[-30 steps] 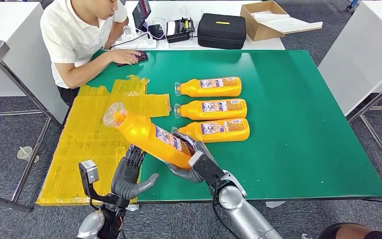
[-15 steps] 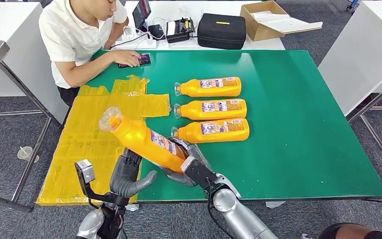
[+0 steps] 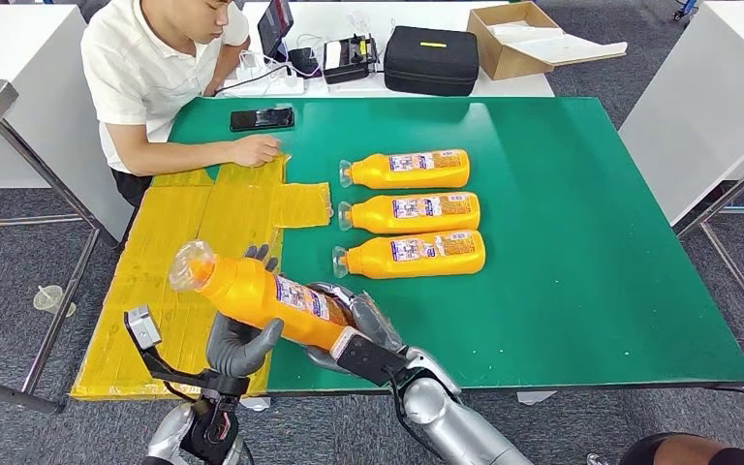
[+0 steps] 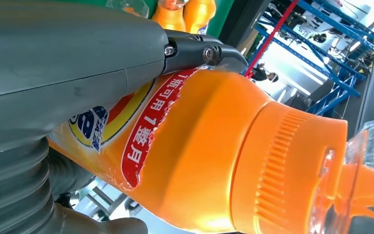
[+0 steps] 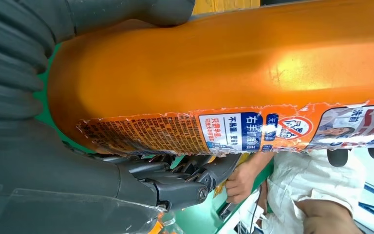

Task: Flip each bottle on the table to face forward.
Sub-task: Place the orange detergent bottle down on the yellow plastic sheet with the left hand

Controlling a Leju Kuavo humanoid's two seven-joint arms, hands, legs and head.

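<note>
Orange plastic detergent bottle with clear cap [image 3: 263, 295] held above near-left corner of green table [image 3: 581, 291], over edge where yellow sheets [image 3: 170, 262] overlap. Long axis tilted, cap up and toward robot's left, base lower right. Right hand [image 3: 354, 329] grips base end; left hand [image 3: 237, 341] cups neck part from beneath, fingers still open. Three matching orange bottles [image 3: 412, 211] lie in column mid-table, caps leftward. Open green surface right of them.

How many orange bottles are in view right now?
4. Three lie in a row on the green table: far, middle, near. The fourth is held off the table by both hands.
</note>
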